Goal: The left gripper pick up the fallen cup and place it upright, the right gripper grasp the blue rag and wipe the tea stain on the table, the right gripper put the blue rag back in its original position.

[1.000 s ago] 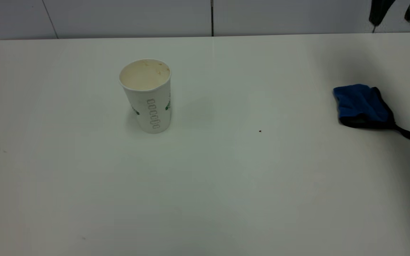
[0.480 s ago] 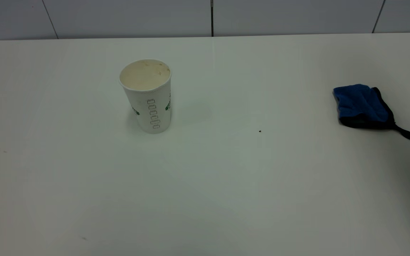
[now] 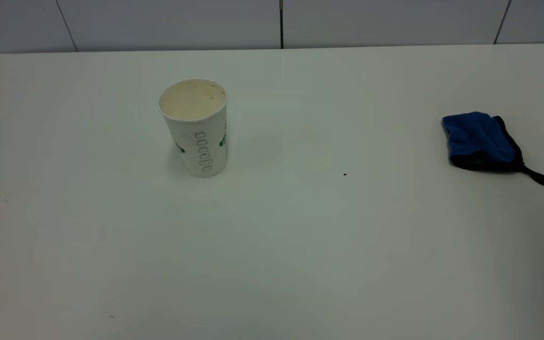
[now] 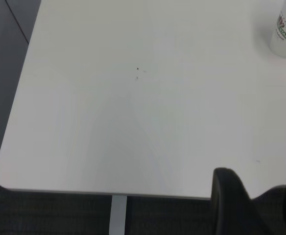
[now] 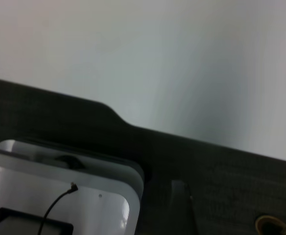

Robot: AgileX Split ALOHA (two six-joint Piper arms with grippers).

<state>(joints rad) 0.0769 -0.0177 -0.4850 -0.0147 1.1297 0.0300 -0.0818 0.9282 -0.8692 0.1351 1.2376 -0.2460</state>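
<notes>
Black and glossy, the left hand (image 4: pixel 257 196) hung past the table (image 3: pixel 300 245) edge, its fingers (image 4: pixel 228 196) spread with nothing between them. Farther off, the paper cup (image 3: pixel 196 127) stood upright. A tiny dark speck (image 3: pixel 344 174) lay between it and the folded blue rag (image 3: pixel 480 139), well apart. The right hand was out of sight.

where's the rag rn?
In the exterior view the blue rag lies flat on the table near its right edge, far right of the upright cup; no gripper is near it.
</notes>
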